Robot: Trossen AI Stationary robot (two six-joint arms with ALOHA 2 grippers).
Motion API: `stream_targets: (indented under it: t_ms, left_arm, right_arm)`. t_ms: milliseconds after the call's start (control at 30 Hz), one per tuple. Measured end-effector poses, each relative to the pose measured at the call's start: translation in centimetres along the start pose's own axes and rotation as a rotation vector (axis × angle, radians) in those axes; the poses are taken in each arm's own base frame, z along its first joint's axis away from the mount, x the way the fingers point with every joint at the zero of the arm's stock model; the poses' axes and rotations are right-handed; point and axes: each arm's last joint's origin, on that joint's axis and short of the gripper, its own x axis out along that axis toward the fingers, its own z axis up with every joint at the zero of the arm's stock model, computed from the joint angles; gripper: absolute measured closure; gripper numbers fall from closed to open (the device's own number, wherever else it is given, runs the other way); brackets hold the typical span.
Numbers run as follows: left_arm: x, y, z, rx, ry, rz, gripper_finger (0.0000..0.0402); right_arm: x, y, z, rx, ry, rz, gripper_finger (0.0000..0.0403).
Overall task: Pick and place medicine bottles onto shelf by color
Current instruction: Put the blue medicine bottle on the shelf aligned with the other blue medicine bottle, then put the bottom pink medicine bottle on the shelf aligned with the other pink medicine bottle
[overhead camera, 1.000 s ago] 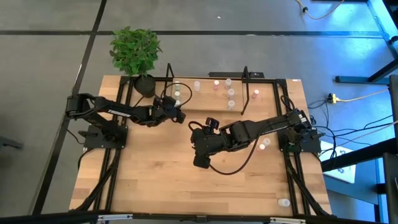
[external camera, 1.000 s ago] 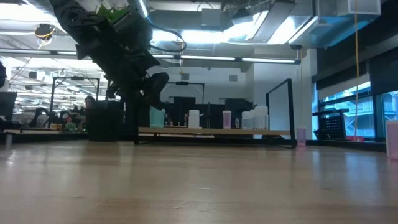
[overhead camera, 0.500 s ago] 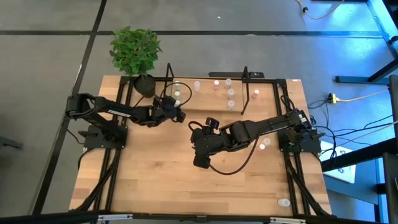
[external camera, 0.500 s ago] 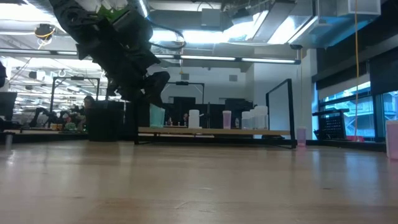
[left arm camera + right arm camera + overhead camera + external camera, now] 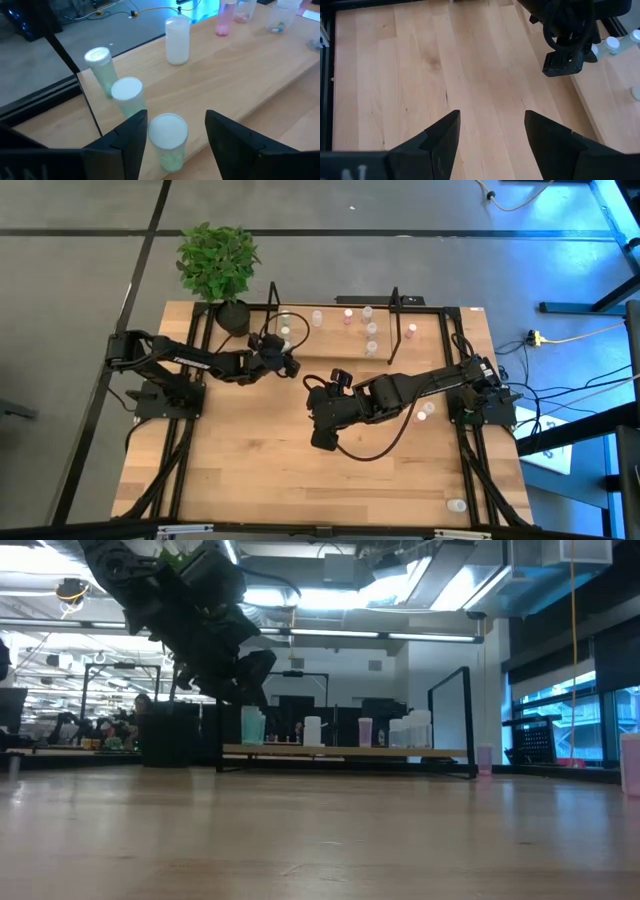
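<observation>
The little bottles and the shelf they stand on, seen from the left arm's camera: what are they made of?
The bottles look like frosted translucent plastic: tinted contents show through cloudy walls, and the caps are matte white. The shelf looks like light wood with a smooth satin finish, since grain lines run along the board. Its frame looks like thin black metal rod, though painted plastic cannot be ruled out.

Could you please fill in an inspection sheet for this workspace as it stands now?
Surface: wooden table, mostly bare.
Job's things: bottles on the shelf; a green bottle sits between the left gripper's fingers; stray bottles near the table's right edge.
Clutter: potted plant at the back left corner.
Grippers: left gripper at the shelf's left end, open around the green bottle; right gripper open, empty, over mid-table.
Cables: cables on the floor, right.
Surroundings: grey floor, open room behind.
</observation>
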Motion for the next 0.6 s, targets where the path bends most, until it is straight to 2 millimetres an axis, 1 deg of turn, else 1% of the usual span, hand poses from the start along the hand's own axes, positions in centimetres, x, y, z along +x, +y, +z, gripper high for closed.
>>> stream_targets:
  t_ms: [600]
  left_arm:
    - [-0.04,0.01,0.11,0.011,-0.015,0.014,0.0207]
  right_arm:
    - [0.0,0.0,0.0,0.0,0.0,0.0,0.0178]
